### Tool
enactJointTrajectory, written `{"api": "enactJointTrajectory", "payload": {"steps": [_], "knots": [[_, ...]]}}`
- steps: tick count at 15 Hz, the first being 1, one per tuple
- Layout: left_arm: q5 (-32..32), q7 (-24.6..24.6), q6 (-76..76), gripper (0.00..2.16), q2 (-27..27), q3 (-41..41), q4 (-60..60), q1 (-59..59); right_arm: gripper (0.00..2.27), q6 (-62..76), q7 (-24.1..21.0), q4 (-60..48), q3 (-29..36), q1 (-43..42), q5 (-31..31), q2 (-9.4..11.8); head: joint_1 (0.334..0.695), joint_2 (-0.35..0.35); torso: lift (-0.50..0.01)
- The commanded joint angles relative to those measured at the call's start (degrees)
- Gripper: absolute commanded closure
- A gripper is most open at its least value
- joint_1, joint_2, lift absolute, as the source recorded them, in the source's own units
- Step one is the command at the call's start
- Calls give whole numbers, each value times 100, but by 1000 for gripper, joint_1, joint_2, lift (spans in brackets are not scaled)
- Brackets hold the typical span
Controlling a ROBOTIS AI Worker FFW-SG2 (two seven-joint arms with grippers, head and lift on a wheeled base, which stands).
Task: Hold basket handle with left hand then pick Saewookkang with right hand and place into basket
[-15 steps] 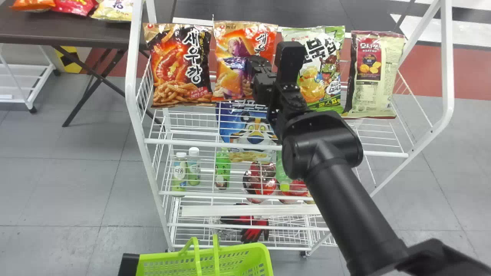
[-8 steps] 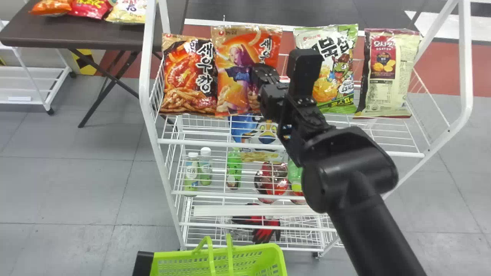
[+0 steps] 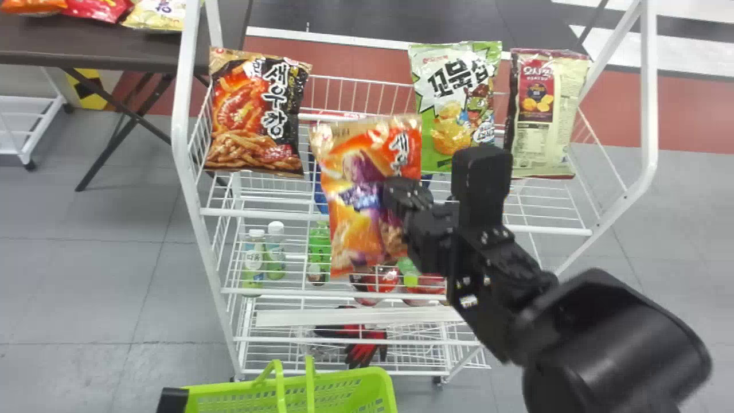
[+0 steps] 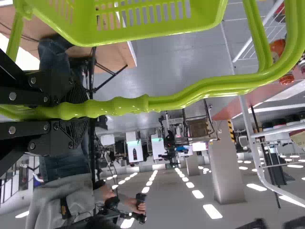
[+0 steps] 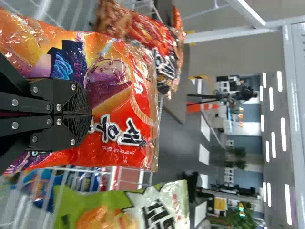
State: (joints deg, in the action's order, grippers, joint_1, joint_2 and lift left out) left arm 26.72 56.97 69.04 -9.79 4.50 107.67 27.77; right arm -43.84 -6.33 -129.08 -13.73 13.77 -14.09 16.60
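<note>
Transfer stage, R arm working: the orange bag [image 3: 355,178] hangs in the R gripper [image 3: 398,195], its fingers pinched on the wrapper approx. mid-height; long axis roughly upright, bottom end down across the top shelf's front edge [image 3: 269,213]. The L gripper [image 4: 78,110] is closed round the handle [image 4: 181,98] of the basket [image 3: 375,382], which sits by the rack's lower front edge, toward its L corner. Key relation: basket lies below, nearer the robot & slightly L of the bag; bag is already w/ the R arm. Next move, as judged: draw it back, lower it, then enter the mouth R of the handle, bottom end first. Open room is btwn rack front & basket; main risks = bag snagging the handle or rim, or brushing the green bag [image 3: 453,103] on its R.
</note>
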Motion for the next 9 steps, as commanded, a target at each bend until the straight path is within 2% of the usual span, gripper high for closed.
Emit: {"api": "enactJointTrajectory", "payload": {"steps": [1,3,5,7,9], "knots": [[-18,-20,-35,2121,38,25,9,27,2243,-1096,0,-891,239,698,3,326,695,-203,-20],[-26,-28,-52,2121,65,69,26,27,2240,-2626,53,-1497,345,1111,47,511,695,-273,-20],[-35,-46,-52,2118,74,78,26,27,2243,-3663,202,-1752,283,1471,363,713,695,-339,-20],[-35,-37,-52,2118,65,51,35,27,2240,-3874,211,-1743,231,1726,433,959,695,-350,-20],[-35,-55,-35,2118,74,60,70,27,2240,-3926,431,-1603,134,1831,372,1011,695,-350,-20]]}}
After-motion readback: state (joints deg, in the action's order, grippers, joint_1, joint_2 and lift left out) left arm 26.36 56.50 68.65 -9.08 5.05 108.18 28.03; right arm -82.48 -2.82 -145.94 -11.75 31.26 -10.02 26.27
